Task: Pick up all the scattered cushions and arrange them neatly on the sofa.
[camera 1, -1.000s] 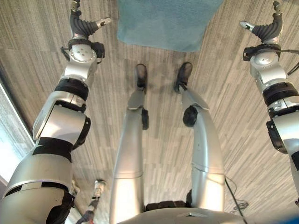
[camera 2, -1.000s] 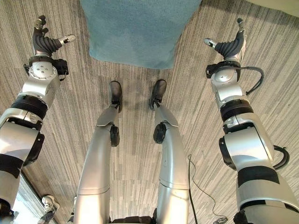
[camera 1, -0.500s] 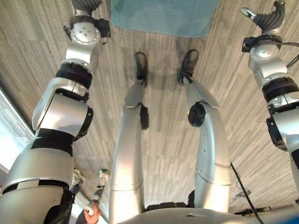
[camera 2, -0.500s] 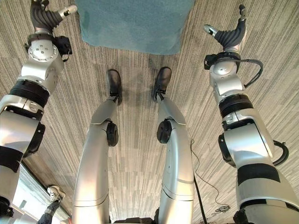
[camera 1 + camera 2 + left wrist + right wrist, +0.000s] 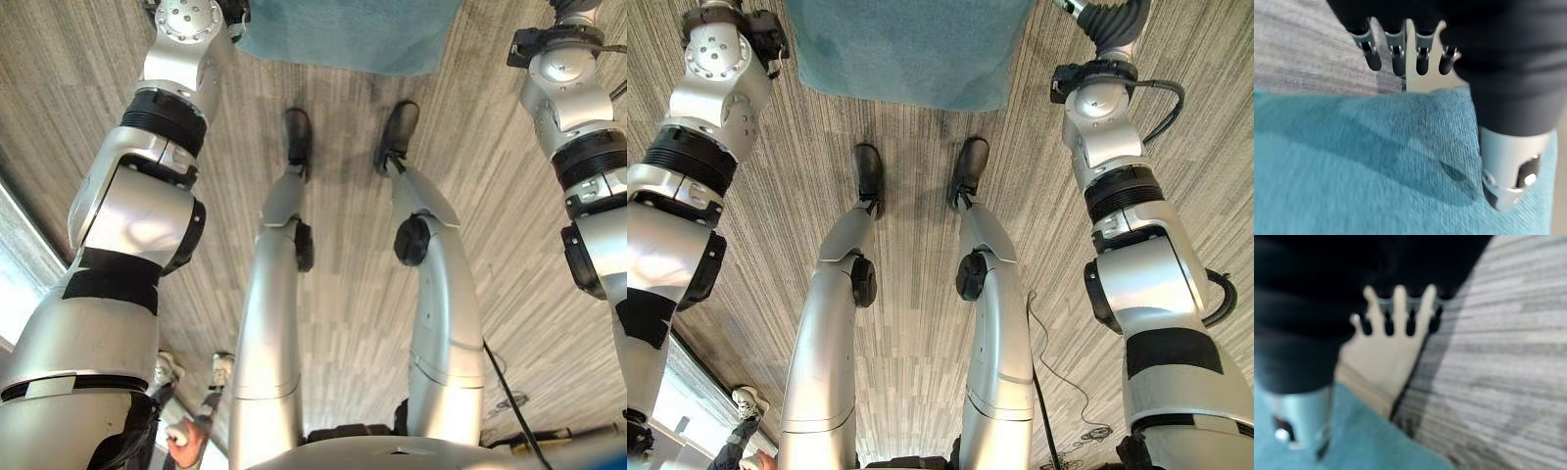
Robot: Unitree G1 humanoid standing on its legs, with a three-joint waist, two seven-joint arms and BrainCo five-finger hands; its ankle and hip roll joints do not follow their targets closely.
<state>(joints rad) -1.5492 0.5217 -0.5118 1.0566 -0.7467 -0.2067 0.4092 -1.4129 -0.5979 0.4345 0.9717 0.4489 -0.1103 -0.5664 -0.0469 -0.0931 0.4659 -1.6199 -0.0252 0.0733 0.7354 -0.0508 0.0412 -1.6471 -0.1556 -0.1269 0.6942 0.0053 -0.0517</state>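
Left wrist view gives you the left hand (image 5: pixel 1508 161) over the teal woven-fabric cushion (image 5: pixel 1361 166) lying on the grey striped floor (image 5: pixel 911 313), fingers (image 5: pixel 1398 56) straight; the right hand (image 5: pixel 1298 426) likewise, fingers relaxed.

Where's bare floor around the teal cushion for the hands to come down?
Bare striped floor flanks the teal cushion on both sides, outside each arm. The left hand is over the cushion's edge, the right hand beside its corner. It is tight at the cushion's near edge, close to the robot.
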